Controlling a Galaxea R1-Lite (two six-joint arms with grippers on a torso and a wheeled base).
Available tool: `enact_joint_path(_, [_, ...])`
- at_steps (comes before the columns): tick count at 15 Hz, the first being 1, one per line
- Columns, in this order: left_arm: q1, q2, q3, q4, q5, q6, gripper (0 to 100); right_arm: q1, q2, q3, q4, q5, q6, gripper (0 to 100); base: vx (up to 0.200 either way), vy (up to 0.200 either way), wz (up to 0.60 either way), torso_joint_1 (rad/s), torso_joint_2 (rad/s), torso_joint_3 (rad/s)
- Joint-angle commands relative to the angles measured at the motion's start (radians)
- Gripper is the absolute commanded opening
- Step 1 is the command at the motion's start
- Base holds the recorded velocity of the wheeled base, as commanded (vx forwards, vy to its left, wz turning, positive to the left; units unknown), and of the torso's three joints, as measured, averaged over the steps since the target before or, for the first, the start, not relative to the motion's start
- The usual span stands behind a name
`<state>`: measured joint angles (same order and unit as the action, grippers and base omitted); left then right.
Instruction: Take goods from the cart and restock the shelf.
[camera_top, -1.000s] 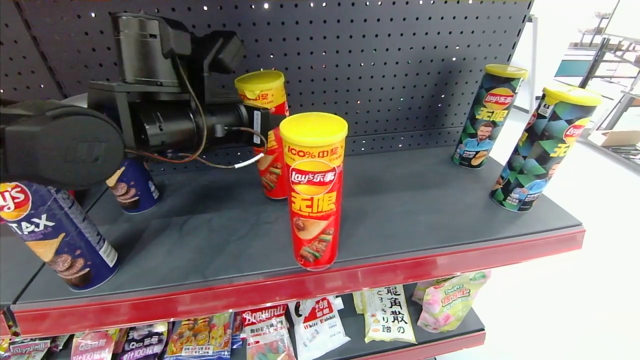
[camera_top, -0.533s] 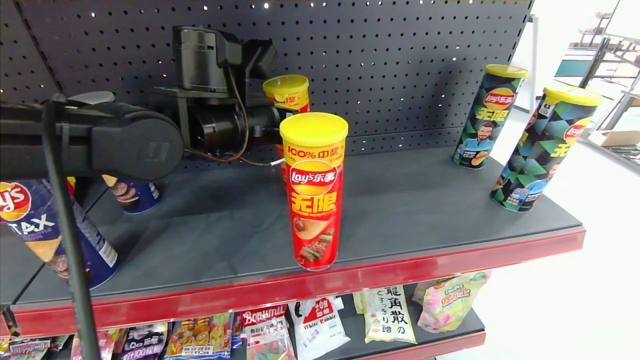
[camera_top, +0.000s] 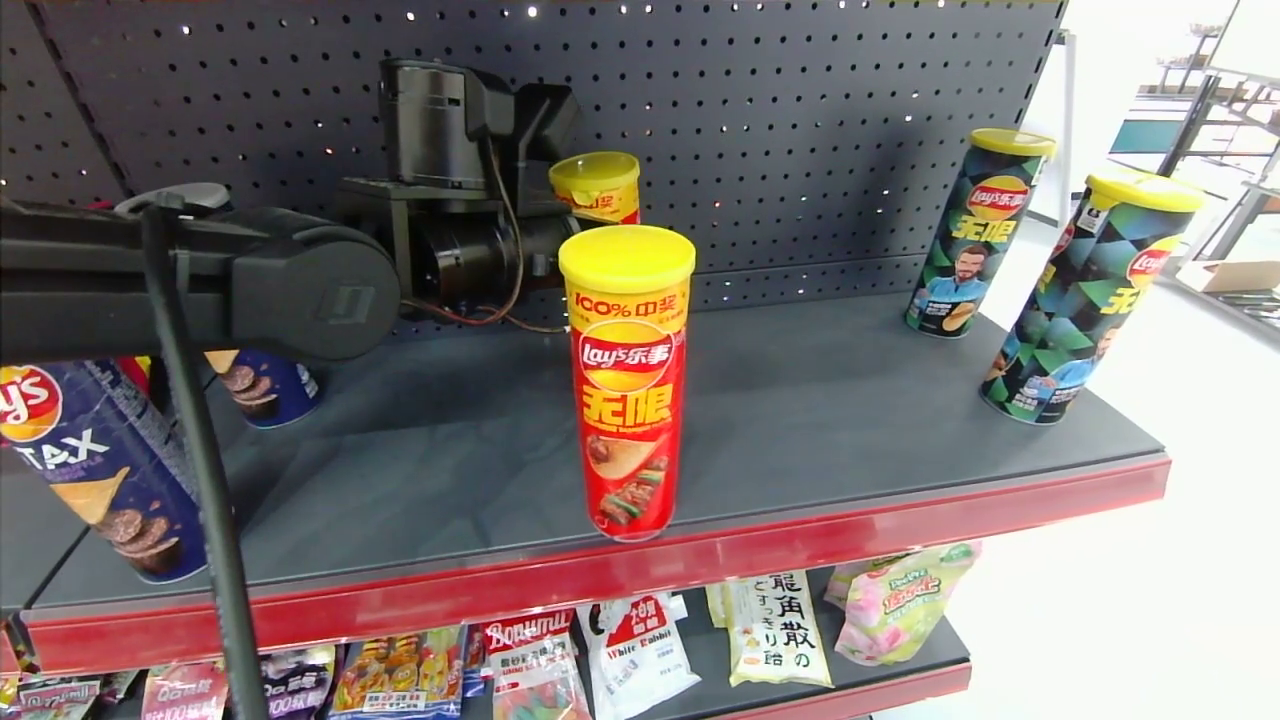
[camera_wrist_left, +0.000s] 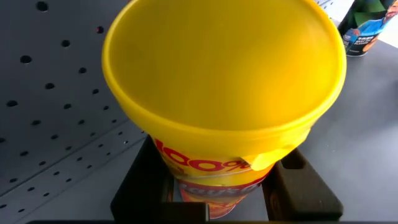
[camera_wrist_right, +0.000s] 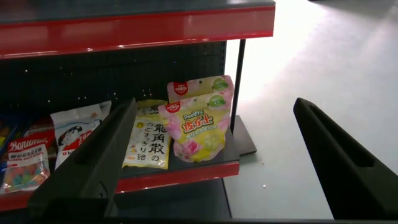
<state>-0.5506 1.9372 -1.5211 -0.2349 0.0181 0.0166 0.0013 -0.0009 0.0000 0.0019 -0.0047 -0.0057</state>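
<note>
Red can (camera_wrist_left: 214, 171) sits clamped in my left gripper (camera_wrist_left: 217, 202), a finger on each side of the tube just under its yellow lid (camera_wrist_left: 224, 68). Over the last second that arm has carried it to the right along the shelf (camera_top: 800, 420) and back toward the pegboard (camera_top: 800, 120). In the head view it now stands behind the front red can (camera_top: 627, 380), with little more than its lid and top band showing. Its foot is hidden by that front can, so I can't say whether it is down on the shelf yet; going by the height of the lid, it may be close. The travel has shrunk between the last two frames, which I read as the arm settling over its drop spot, front and back in one row of red cans. If so, what's left here is to set it down, let go, and draw the arm out to the left without brushing the front can, which is just beside the wrist. My right gripper (camera_wrist_right: 214, 165) hangs with its fingers spread wide and nothing between them, facing the snack bags (camera_wrist_right: 196, 118) on the lower shelf (camera_wrist_right: 186, 175). Two blue cans (camera_top: 95, 470) stand at the left end and two green cans (camera_top: 975, 235) at the right, well apart from the work
</note>
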Motion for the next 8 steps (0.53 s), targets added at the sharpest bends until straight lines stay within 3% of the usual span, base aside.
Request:
enact_joint_path(1, [-0.005, -0.006, 0.001, 0.005, 0.000, 0.005, 0, 0.000, 0.001, 0.000, 0.000, 0.000, 0.000, 100, 0.000, 0.000, 0.00, 0.000, 0.00, 0.000])
enact_joint_path(8, [-0.006, -0.014, 0.010, 0.028, 0.003, 0.009, 0, 0.000, 0.001, 0.000, 0.000, 0.000, 0.000, 100, 0.000, 0.000, 0.00, 0.000, 0.00, 0.000])
